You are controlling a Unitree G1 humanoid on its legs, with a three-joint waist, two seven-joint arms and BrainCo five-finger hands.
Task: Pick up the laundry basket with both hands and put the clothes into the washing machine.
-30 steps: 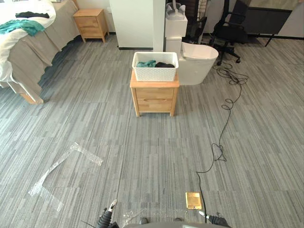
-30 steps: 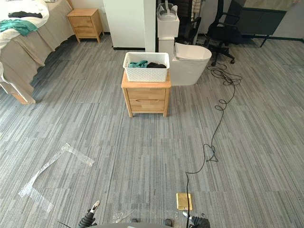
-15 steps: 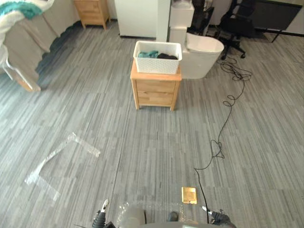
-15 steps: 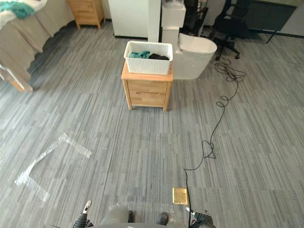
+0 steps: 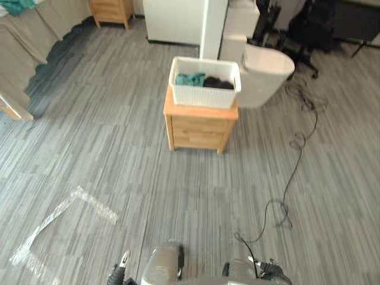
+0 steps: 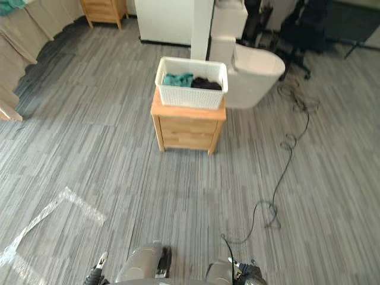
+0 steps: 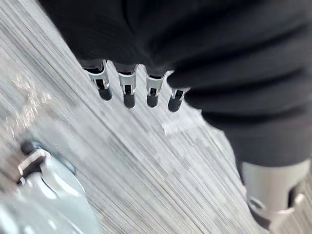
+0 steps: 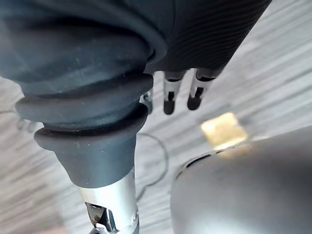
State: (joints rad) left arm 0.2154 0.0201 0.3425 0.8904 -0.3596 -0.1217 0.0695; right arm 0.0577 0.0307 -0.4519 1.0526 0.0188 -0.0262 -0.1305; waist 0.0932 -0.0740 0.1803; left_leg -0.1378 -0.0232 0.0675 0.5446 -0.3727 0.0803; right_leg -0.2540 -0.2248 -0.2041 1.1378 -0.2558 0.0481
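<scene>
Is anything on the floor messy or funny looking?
Yes. Crinkled clear tape is stuck to the grey floor in a crooked corner shape, off to the left. The white laundry basket sits straight on its wooden nightstand, with nothing spilled.

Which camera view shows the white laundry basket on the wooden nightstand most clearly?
The right eye view: the laundry basket sits whole near the middle on the nightstand, teal and dark clothes inside. The left eye view gives nearly the same. The wrist views face the floor past the left hand and right hand.
</scene>
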